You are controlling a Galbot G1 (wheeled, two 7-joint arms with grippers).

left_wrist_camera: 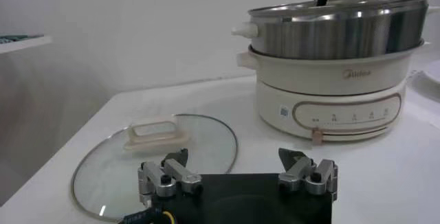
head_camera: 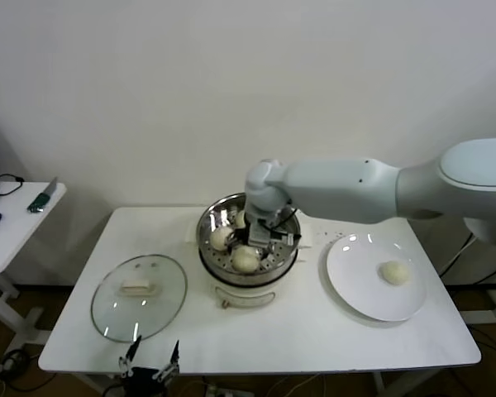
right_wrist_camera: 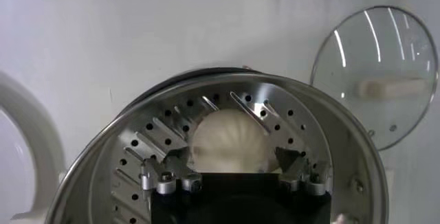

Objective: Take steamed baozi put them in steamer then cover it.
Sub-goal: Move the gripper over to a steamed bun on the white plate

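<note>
Right gripper (right_wrist_camera: 234,170) wide open inside the steamer (head_camera: 248,248) at bench centre, a baozi (right_wrist_camera: 227,139) between its fingers. Left gripper (head_camera: 150,361) wide, parked at the near edge by the cover (head_camera: 139,296); one baozi (head_camera: 394,272) on the plate (head_camera: 355,289) toward the right edge.

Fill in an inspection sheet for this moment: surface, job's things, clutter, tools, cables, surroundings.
Surface: white table.
Job's things: steamer holds three baozi; a fourth baozi on the plate; cover flat on the table beside the steamer.
Clutter: a green-handled knife, a mouse and a laptop edge on the side table; dark specks on the white table by the plate.
Tools: right tool open inside the steamer, a bun between its fingers; left tool open, at the near table edge by the cover.
Cables: some on the floor.
Surroundings: side table, white wall.
</note>
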